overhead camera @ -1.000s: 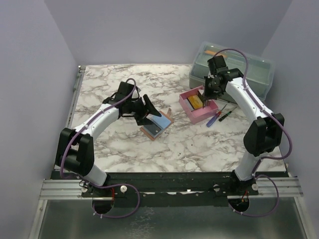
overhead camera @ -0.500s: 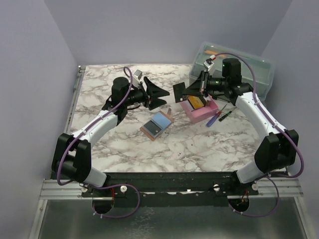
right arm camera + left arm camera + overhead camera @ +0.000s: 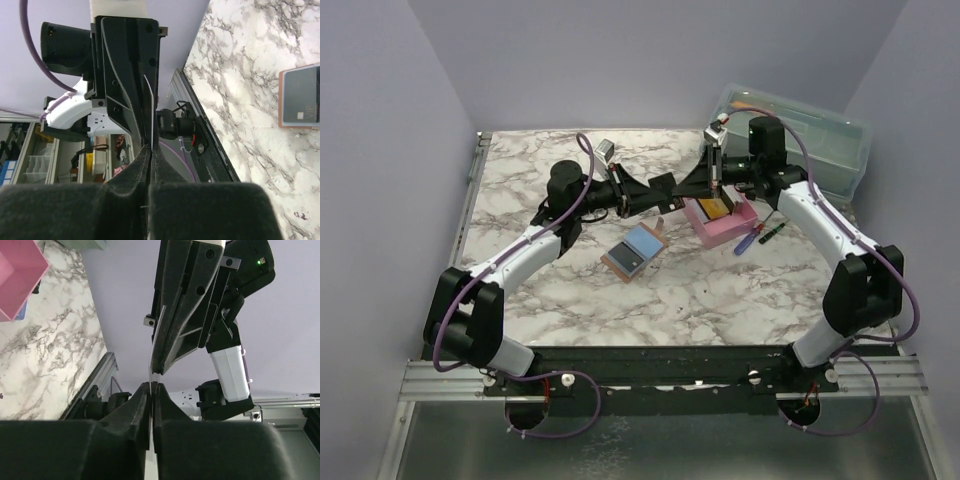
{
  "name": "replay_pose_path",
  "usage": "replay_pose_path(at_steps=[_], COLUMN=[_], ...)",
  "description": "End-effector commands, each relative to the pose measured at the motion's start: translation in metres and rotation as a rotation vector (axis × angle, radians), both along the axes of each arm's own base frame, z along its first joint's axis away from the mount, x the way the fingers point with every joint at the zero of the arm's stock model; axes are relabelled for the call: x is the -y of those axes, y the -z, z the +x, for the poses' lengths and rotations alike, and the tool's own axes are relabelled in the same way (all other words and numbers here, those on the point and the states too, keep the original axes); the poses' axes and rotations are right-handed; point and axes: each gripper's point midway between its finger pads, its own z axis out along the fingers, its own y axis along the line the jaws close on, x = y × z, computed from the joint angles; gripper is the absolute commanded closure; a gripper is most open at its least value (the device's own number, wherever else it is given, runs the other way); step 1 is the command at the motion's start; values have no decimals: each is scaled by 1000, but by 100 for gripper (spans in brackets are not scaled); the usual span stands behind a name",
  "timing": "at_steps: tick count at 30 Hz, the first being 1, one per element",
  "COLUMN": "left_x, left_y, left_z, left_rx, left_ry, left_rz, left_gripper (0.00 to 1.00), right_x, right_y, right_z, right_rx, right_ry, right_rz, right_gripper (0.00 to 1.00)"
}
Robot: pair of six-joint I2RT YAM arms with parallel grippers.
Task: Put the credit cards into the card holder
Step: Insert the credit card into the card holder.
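While right claw pinches card, left claw grips other edge.

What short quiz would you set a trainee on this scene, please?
1. True or false: the left gripper and the right gripper both pinch one raised card in mid-air.
2. Where is the card holder? A: held in a gripper. B: lying flat on the table. C: standing on edge.
3. What colour is the loose card inside the pink tray?
Key: 1 true; 2 B; 3 yellow-orange.
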Motion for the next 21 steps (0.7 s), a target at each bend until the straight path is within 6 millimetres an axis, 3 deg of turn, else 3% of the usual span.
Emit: replay_pose_path(at_steps=[1,2,4,8,13,18,21], left_x=[-10,-15,-28,-52,-63,-71,-73], left_y=[11,22,48,96,146,185,201], left_z=[2,4,5,-9,-30,-33,-34], left_rx=[-18,-52,-106,-109,-157,-235,-270], left_ry=[-55,-85,-138,-135,-30,-34,-32], left_rz=[3,28,107,273,335,371,384], left_gripper=[100,100,100,100,100,100,100], right_x=[-3,-2,3,-3,-29,-51,-57], right_y=[9,19,47,108,160,195,215], right_z=[4,10,26,39,45,49,51], right_rx=[4,-3,0,23,28,-13,-46], right_ry=[-18,11,78,73,0,-61,-71], right_rz=[-37,-81,-202,-430,-518,-512,-540], right_gripper=[90,79,67,60,63,83,89])
